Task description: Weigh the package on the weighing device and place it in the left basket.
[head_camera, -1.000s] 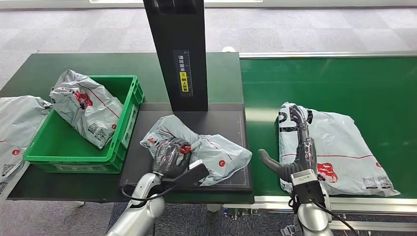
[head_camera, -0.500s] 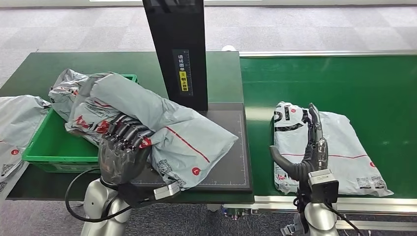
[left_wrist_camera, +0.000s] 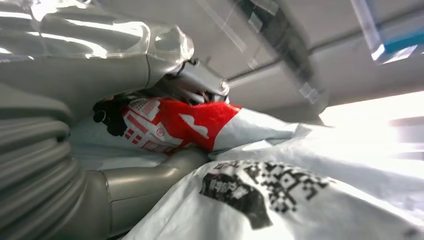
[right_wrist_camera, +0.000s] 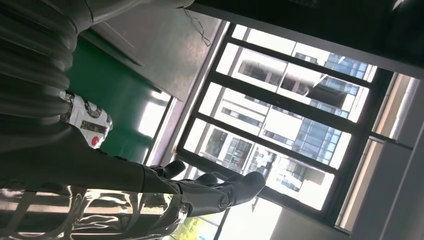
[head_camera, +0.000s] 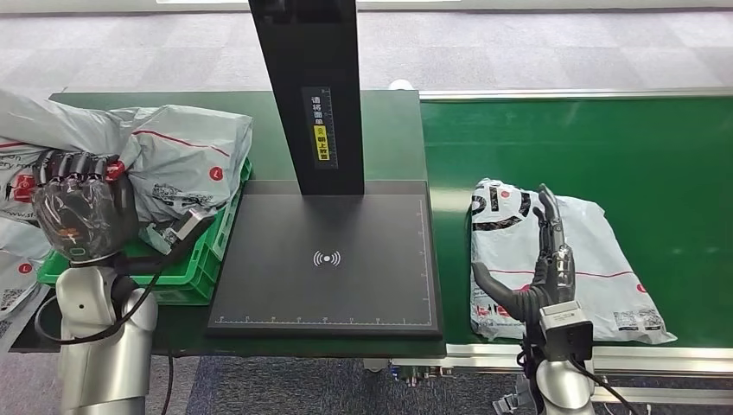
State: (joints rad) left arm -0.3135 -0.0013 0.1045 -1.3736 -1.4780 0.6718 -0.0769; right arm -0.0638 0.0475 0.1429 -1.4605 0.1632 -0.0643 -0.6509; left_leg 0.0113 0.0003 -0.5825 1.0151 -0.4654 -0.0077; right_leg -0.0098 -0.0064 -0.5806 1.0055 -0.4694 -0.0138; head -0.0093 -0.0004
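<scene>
package [head_camera: 186,160] gripped in left hand [head_camera: 76,212] fingers, directly above green basket [head_camera: 212,251]; right hand [head_camera: 536,277] fingers spread, idle.

The black scale platform [head_camera: 324,259] at the frame's centre lies bare, but its black upright column [head_camera: 307,95] blocks the upper middle. At left, grey packages [head_camera: 186,160] heap over the green basket [head_camera: 212,251]. At right, a package [head_camera: 562,251] covers part of the green conveyor belt [head_camera: 596,143], open above it.
</scene>
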